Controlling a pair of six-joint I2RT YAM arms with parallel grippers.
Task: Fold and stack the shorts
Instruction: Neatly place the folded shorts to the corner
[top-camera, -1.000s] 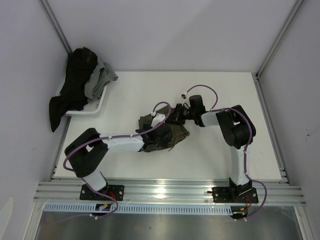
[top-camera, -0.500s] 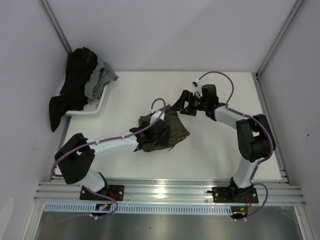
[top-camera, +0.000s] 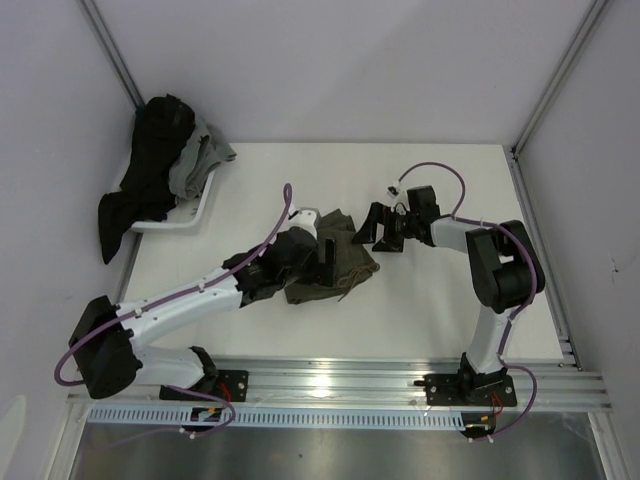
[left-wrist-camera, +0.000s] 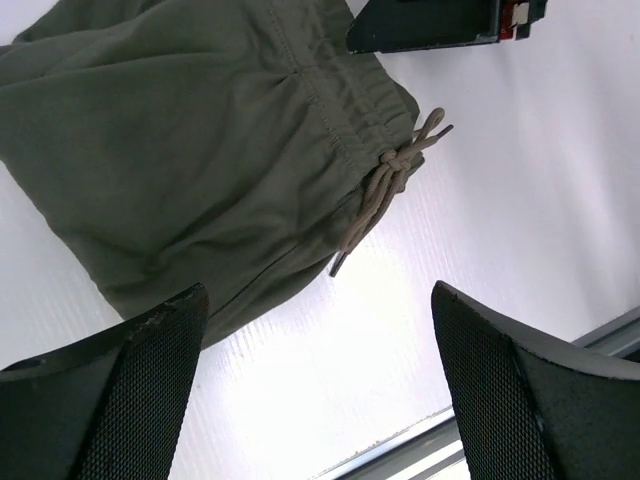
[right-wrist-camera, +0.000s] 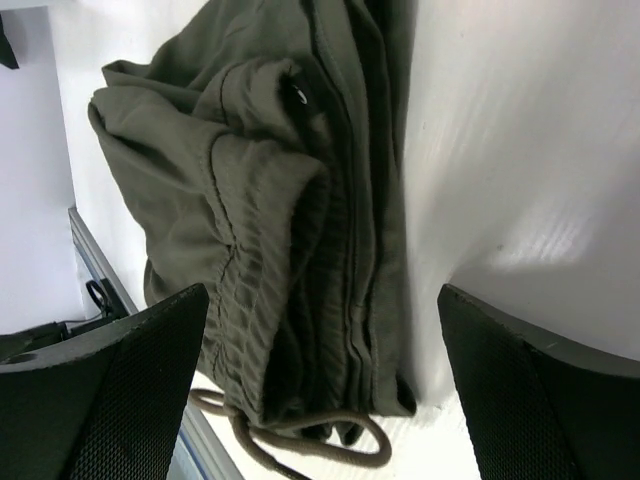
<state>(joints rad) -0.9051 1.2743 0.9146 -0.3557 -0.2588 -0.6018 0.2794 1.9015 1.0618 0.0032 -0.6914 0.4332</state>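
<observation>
**One pair of shorts, two empty pincers**

You have one pair of olive shorts (top-camera: 348, 265) bunched on the surface (top-camera: 440, 310), between your two pincers. The left pincer (top-camera: 325, 252) hangs over them, spread wide and holding nothing. The right pincer (top-camera: 372, 232), just beside them, is equally released. One knotted drawstring (left-wrist-camera: 392, 170) pokes out. Well off to the left pincer's left, one tray (top-camera: 205, 205) holds heaped dark clothes (top-camera: 150, 170). Your left arm covers part of the shorts.

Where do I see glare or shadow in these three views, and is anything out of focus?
Left wrist view: a bright glare patch on the white table below the olive-green fabric shorts, whose drawstring is sharp. Right wrist view: glare on the table at the right, a soft shadow along the shorts' edge. Top view: even light, one bright reflection on the aluminium rail.
</observation>
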